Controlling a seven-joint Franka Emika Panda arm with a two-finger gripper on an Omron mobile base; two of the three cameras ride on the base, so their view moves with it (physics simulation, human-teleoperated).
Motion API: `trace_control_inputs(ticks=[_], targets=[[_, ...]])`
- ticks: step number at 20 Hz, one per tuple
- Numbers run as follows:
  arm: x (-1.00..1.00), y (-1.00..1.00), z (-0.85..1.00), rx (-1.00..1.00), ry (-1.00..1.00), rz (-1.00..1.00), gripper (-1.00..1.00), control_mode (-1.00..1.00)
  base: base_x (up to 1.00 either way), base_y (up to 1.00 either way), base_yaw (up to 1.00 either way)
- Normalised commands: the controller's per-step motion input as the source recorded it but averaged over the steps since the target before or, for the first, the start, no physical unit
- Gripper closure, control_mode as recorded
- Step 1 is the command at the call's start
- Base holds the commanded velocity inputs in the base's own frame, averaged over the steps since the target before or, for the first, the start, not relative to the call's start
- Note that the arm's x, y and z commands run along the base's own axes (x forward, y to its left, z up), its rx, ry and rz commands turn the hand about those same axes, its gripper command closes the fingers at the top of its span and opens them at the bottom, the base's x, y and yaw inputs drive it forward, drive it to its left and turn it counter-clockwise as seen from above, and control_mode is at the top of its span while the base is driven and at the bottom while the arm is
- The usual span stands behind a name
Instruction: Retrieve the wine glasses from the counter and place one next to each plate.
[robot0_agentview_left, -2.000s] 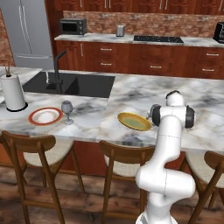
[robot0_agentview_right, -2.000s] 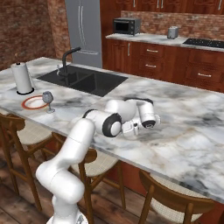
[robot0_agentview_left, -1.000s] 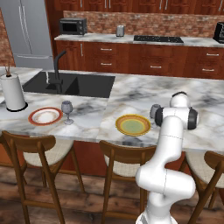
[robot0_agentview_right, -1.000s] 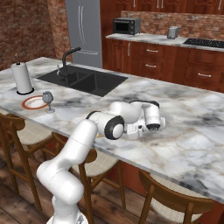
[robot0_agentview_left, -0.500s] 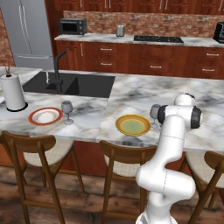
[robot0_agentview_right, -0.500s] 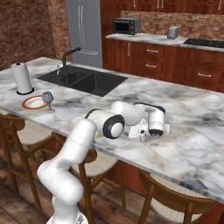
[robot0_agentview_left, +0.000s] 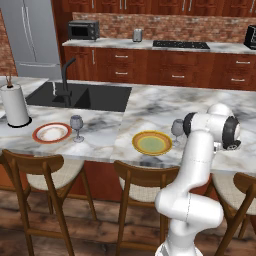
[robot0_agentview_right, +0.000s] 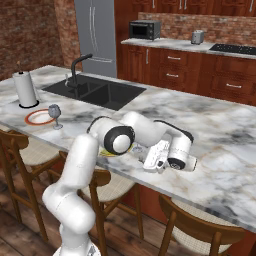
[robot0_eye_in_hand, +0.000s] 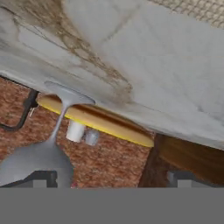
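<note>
While the gripper (robot0_agentview_right: 154, 163) hangs low over the near edge of the marble island (robot0_agentview_right: 220, 150), how do its jaws stand? (desk)

Wide apart, with nothing between them. In the hand view the two dark tips sit far to either side, gripper (robot0_eye_in_hand: 111, 178) empty. (photographer)

And closest to it? (desk)

A wine glass (robot0_eye_in_hand: 46, 151), which appears upside down in the rolled hand view. Its bowl overlaps the left tip but is not clamped. Its foot rests on the marble, just beside the yellow-rimmed plate (robot0_eye_in_hand: 100, 120). (photographer)

Seen from the base? (desk)

In the left base view that glass (robot0_agentview_left: 177, 128) stands upright at the right edge of the yellow plate (robot0_agentview_left: 152, 142), partly behind the white arm. (photographer)

The other setting? (desk)

Farther left along the island, a second wine glass (robot0_agentview_left: 76, 126) stands just right of the orange-red plate (robot0_agentview_left: 51, 132). A paper towel roll (robot0_agentview_left: 15, 105) is nearby and the black sink (robot0_agentview_left: 85, 97) lies behind. The long counter (robot0_agentview_left: 150, 45) runs along the back wall, well apart. (photographer)
</note>
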Motion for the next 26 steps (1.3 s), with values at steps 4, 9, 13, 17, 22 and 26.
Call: trace_control_inputs(ticks=[4,9,13,17,22,26], targets=[[-0.56,0.01,0.83,0.00,-0.21,-0.13,-1.00,-1.00,0.00,0.00,0.00],[-0.36,0.03,0.99,-0.01,-0.07,-0.03,-1.00,-1.00,0.00,0.00,0.00],[-0.46,0.18,1.00,-0.06,-0.08,0.00,-1.00,-1.00,0.00,0.00,0.00],[-0.55,0.21,1.00,-0.10,-0.10,0.00,-1.00,-1.00,0.00,0.00,0.00],[-0.79,0.37,0.87,-0.13,-0.14,0.00,-1.00,-1.00,0.00,0.00,0.00],[-1.00,0.60,0.58,-0.01,-0.19,0.02,-1.00,-1.00,0.00,0.00,0.00]])
